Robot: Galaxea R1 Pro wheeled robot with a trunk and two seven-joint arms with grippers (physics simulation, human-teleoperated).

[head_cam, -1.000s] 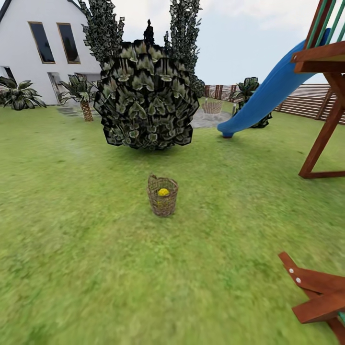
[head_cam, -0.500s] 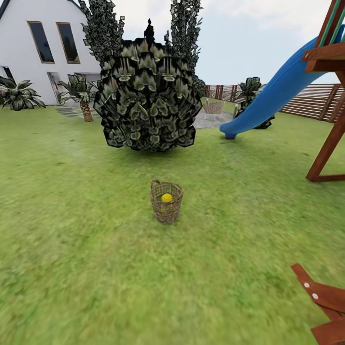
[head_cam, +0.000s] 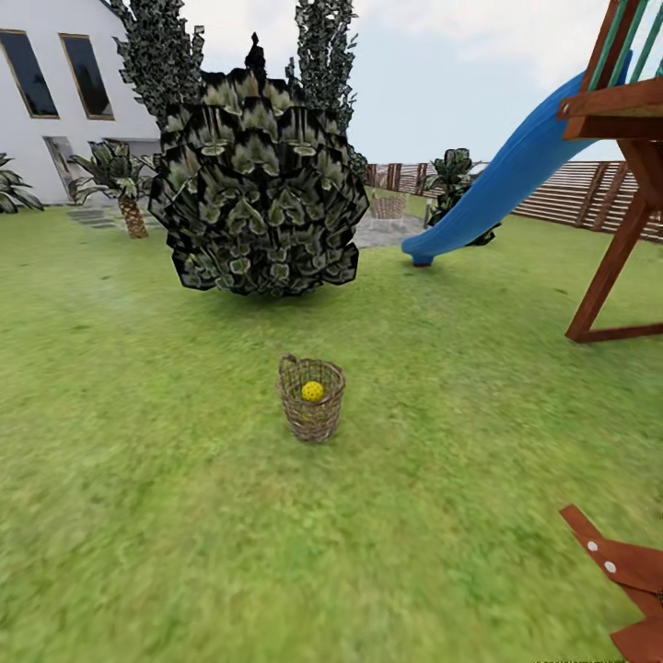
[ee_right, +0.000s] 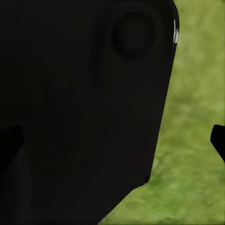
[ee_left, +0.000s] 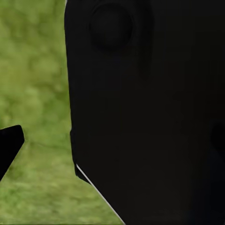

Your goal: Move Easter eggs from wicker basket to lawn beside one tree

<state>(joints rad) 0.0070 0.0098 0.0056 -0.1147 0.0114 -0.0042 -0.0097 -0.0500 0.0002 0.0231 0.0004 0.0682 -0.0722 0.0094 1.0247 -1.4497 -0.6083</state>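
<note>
The wicker basket [head_cam: 311,401] stands upright on the lawn [head_cam: 138,460], in the middle of the head view a few steps ahead. One yellow Easter egg [head_cam: 313,390] shows inside it near the rim; whatever else lies in the basket is hidden by the weave. Trees are in view. In the left wrist view my left gripper [ee_left: 112,140] hangs over grass beside the robot's black body, with one dark fingertip [ee_left: 9,145] at the frame's edge. The right gripper [ee_right: 112,140] has its fingertips [ee_right: 218,140] far apart, with nothing between them.
A big round dark-leaved bush [head_cam: 258,184] sits just behind the basket, with narrow cypresses [head_cam: 322,46] behind it. A short palm [head_cam: 120,184] and a white house [head_cam: 55,92] are at far left. A blue slide [head_cam: 497,184] and its wooden frame [head_cam: 617,258] stand at right. Wooden beams [head_cam: 626,571] lie near right.
The whole view has shifted: the camera has come a little closer to the basket and turned right, so the house and bush sit further left. The basket and egg have not moved.
</note>
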